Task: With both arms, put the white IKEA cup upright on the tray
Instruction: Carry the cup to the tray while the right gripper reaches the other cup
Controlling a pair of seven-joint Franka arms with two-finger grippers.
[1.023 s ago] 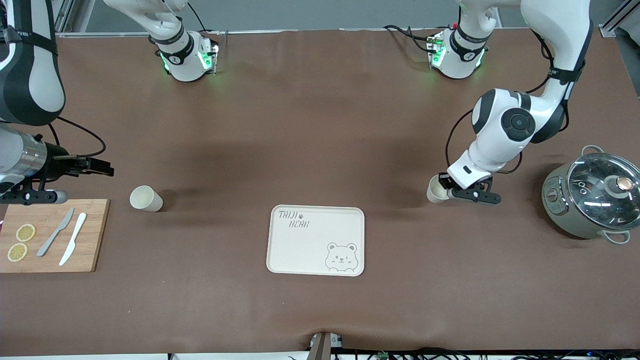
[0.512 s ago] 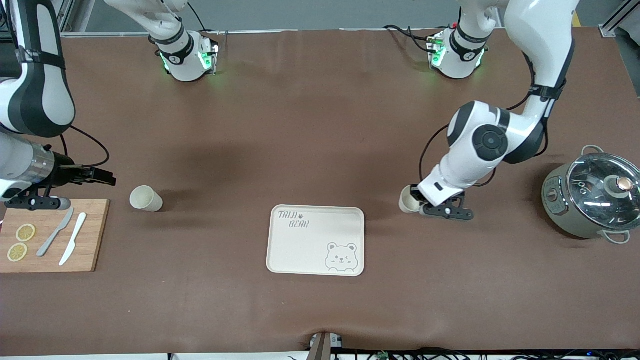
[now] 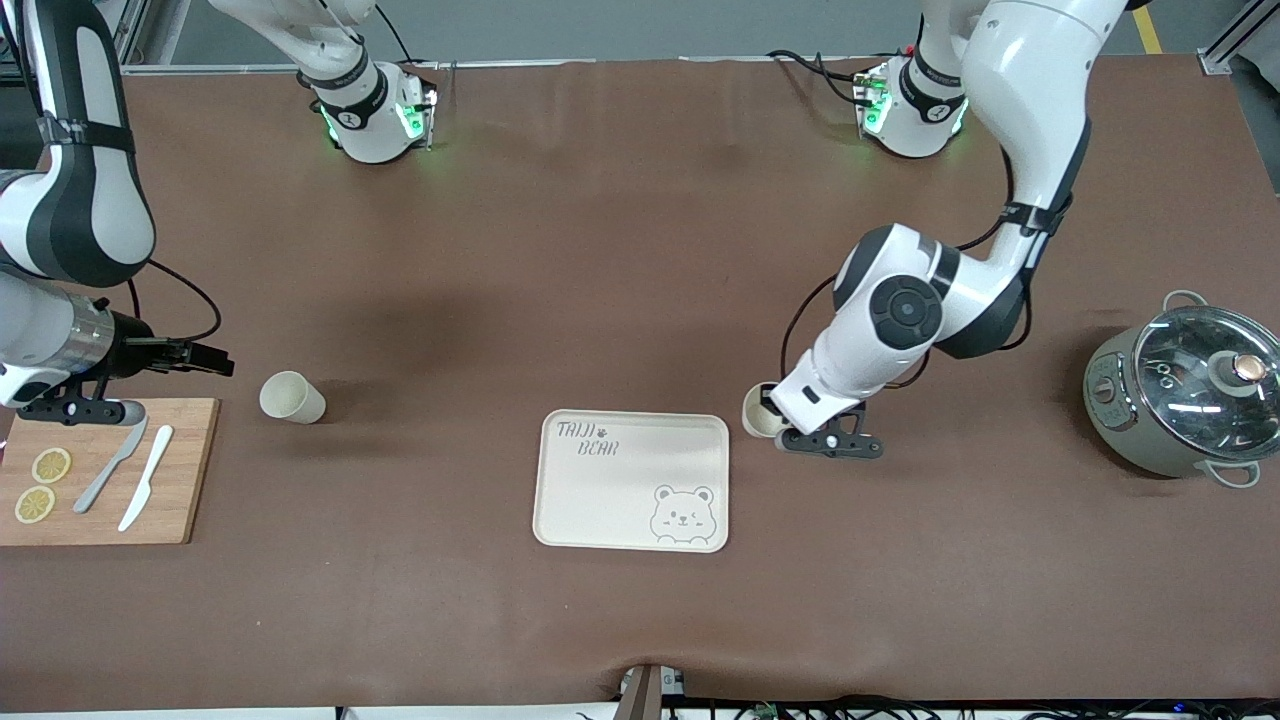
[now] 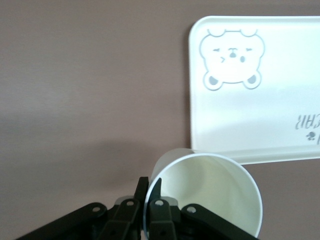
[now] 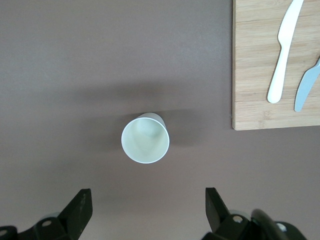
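Now the left arm has swung its cup [image 3: 762, 412] in from the pot's [image 3: 1185, 390] end of the table until it hangs just beside the tray's [image 3: 632, 480] edge — a second ago it was well short of that. To my eye the carry is nearly done; what remains is a short shift over the tray and a level set-down. The left gripper [image 3: 783, 425] pinches the cup by its rim, one finger inside and one outside, as the left wrist view shows [image 4: 150, 200], with the cup's [image 4: 207, 192] mouth turned up and the tray [image 4: 250, 130] close ahead. The forearm slopes down steeply from a bent elbow, wrist low over the table.

The right arm has crept a little toward the second cup [image 3: 291, 397], which stands upright on the table beside the board [image 3: 190, 470]. The right gripper [image 3: 195, 357] is spread wide and empty — in its wrist view the fingers [image 5: 80, 212] frame that cup [image 5: 145, 139] from above. Knives [image 3: 130, 475] and lemon slices [image 3: 42, 485] lie on the board.
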